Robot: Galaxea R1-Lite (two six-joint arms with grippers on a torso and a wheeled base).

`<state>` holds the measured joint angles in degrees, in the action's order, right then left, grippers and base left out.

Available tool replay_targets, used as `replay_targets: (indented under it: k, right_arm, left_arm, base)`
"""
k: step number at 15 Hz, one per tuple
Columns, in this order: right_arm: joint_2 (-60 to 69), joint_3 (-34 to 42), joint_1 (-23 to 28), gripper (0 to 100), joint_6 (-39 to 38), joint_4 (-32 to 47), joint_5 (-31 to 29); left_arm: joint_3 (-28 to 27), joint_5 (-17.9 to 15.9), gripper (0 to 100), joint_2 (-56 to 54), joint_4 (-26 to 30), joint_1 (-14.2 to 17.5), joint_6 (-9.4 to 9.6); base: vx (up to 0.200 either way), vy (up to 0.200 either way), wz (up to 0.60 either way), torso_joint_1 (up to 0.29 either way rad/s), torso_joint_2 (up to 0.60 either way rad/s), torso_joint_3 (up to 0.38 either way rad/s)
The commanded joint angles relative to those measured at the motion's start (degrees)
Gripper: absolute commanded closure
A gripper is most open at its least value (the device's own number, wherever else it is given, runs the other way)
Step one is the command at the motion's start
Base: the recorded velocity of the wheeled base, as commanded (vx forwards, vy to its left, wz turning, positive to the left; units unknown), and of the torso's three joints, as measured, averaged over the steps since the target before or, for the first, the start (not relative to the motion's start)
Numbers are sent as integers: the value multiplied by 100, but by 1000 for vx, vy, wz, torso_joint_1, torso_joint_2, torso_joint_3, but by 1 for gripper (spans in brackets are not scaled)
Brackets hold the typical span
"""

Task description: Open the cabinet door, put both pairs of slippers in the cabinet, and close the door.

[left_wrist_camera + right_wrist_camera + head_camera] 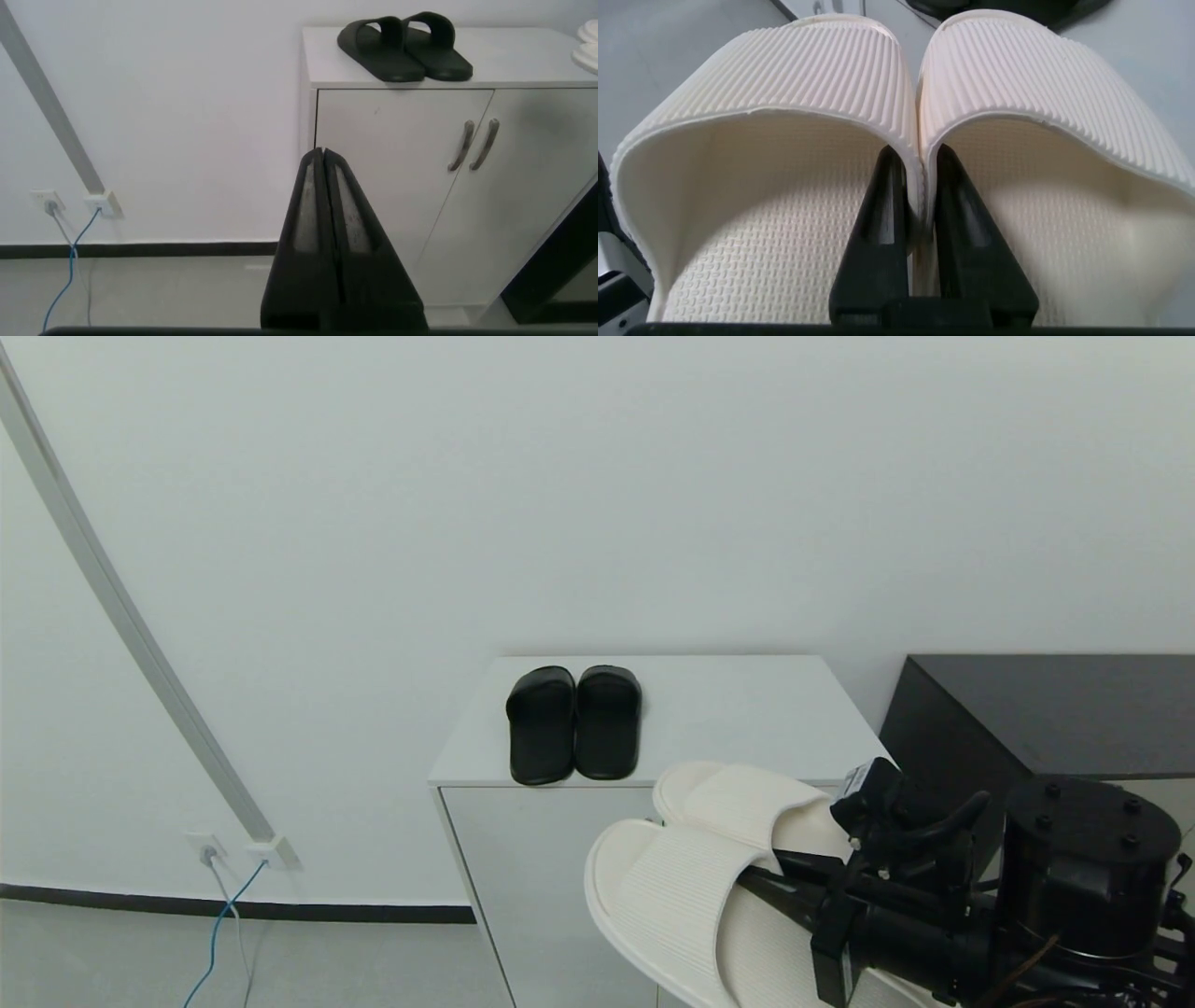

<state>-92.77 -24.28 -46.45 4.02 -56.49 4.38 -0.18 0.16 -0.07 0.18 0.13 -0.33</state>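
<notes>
The right gripper (915,170) was clamped on the white slippers (691,887), which hid a corner of the cabinet (747,709), while the black slippers (574,721) sat on its top above the shut doors (392,177), and the left gripper (324,159) was squeezed together, empty.

A sparse indoor room, home-like: plain white wall (597,476), grey floor (93,961), black skirting (280,908), wall sockets (207,847) with cables (219,924), white two-door cabinet (747,709) beside a black unit (1055,709).

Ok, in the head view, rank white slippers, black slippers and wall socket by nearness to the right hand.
1. White slippers, held in the right hand.
2. Black slippers, on the cabinet top.
3. Wall socket, low at far left.
</notes>
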Motion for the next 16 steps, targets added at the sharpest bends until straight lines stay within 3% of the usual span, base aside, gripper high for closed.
replay_targets:
  k: [1,4,5,16]
  right_arm:
    - [-13,29,-5,100,11,-2,2]
    - [-13,47,-5,100,11,-2,2]
    - [-13,47,-5,100,11,-2,2]
    - [-13,99,-5,100,20,-2,-16]
  left_arm:
    - [1,2,100,7,-1,4,-2]
    - [1,2,100,7,-1,4,-2]
    - [1,-7,0,7,8,4,7]
    - [1,2,0,7,-1,4,-2]
  base:
    - [0,0,0,0,0,0]
    - [0,0,0,-25,56,35]
    - [0,0,0,-139,315,178]
    - [0,0,0,-195,456,257]
